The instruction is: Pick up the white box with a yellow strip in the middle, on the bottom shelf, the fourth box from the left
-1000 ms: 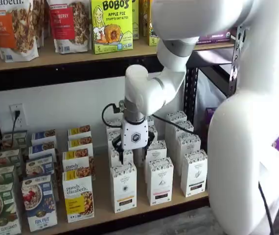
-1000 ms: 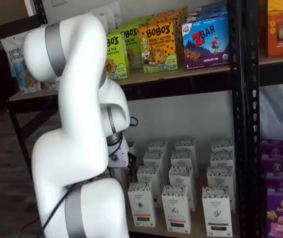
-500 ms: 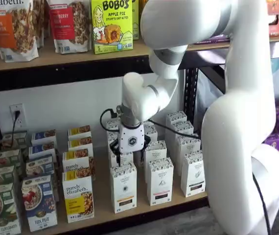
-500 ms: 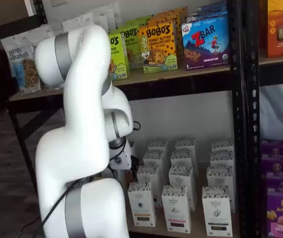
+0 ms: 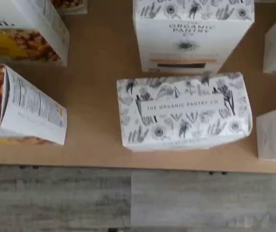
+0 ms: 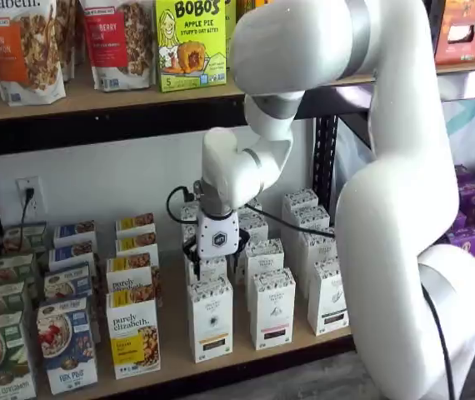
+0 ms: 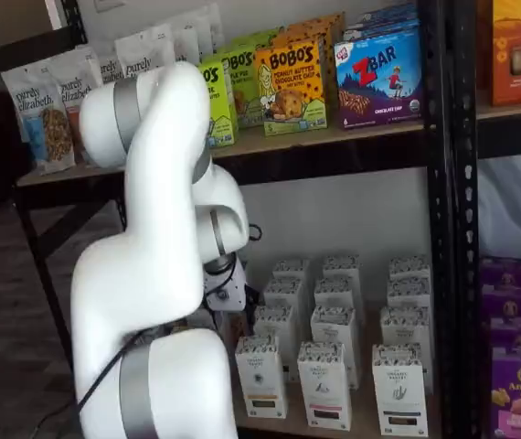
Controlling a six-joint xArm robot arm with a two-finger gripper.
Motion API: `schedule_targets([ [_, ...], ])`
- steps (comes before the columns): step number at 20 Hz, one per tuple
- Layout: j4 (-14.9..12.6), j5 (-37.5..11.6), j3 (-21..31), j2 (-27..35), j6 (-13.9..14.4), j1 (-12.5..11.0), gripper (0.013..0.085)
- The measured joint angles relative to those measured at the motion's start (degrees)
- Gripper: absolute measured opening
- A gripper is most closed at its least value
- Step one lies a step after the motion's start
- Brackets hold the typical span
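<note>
White box point(image 6: 210, 319) stands at the front edge of the bottom shelf point(image 6: 246, 360), low centre of a shelf view.
Gripper point(image 6: 214, 260) hangs just above the row behind it, fingers mostly hidden against cartons, spread wide; wrist view shows only its speckled top.

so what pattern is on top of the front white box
Black botanical sketches on white, clearest in the wrist view on the white box.

white box point(image 6: 210, 319) speckled black top, yellow strip
</note>
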Motion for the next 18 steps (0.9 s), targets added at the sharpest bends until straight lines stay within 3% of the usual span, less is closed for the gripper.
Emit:
schedule_targets([
  [3, -1.49, -0.27, -2.57, 2.21, 1.33, -0.05, 0.0850],
  [10, -0.20, 0.73, -7.05, 5.75, 0.37, 0.24, 0.0850],
  [18, -1.54, 1.53, -9.33, 7.74, 1.92, 0.56, 0.0850],
])
